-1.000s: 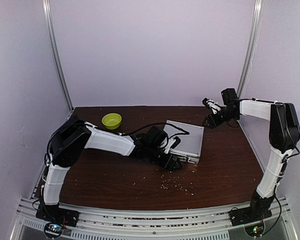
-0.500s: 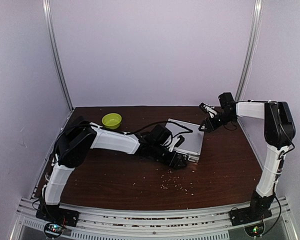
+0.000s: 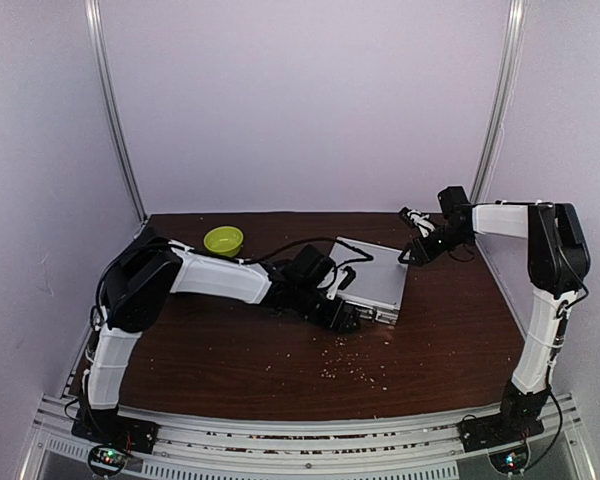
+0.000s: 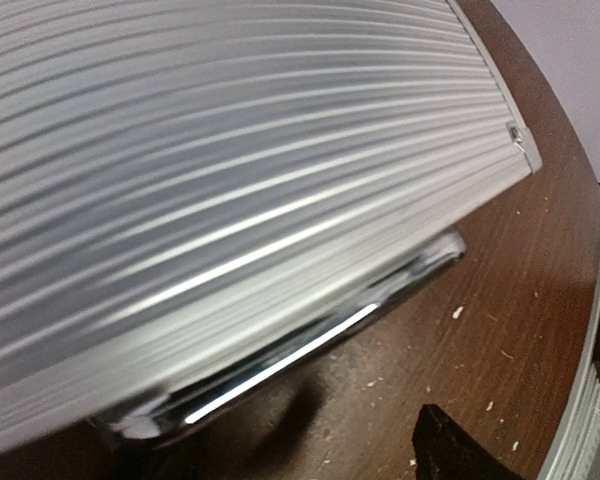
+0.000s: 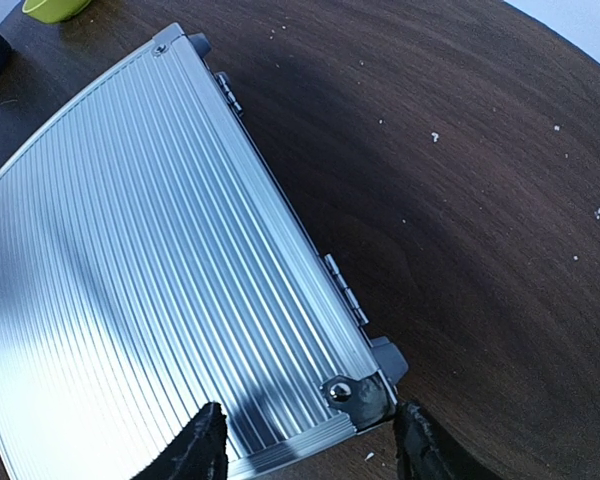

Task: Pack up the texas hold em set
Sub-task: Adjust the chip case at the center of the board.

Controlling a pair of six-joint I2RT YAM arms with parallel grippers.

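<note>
The silver ribbed briefcase [image 3: 375, 275] lies flat and closed on the brown table. Chips, cards, dice and dealer buttons are out of view. My left gripper [image 3: 352, 320] is low at the case's near edge. In the left wrist view the lid [image 4: 230, 150] fills the frame, with a chrome bar [image 4: 280, 365] along its edge and one dark fingertip [image 4: 450, 450] at the bottom right; the jaws look apart and empty. My right gripper [image 5: 305, 450] is open over the case's far right corner [image 5: 365, 390], one finger on each side, also seen from the top [image 3: 412, 250].
A lime-green bowl [image 3: 223, 240] stands at the back left and shows in the right wrist view [image 5: 55, 8]. Pale crumbs [image 3: 355, 372] are scattered on the table in front of the case. The case's hinges [image 5: 345, 290] face the back wall.
My right gripper has moved left and down toward the case's far right corner. My left gripper has shifted slightly along the case's near edge. The case stays closed.
</note>
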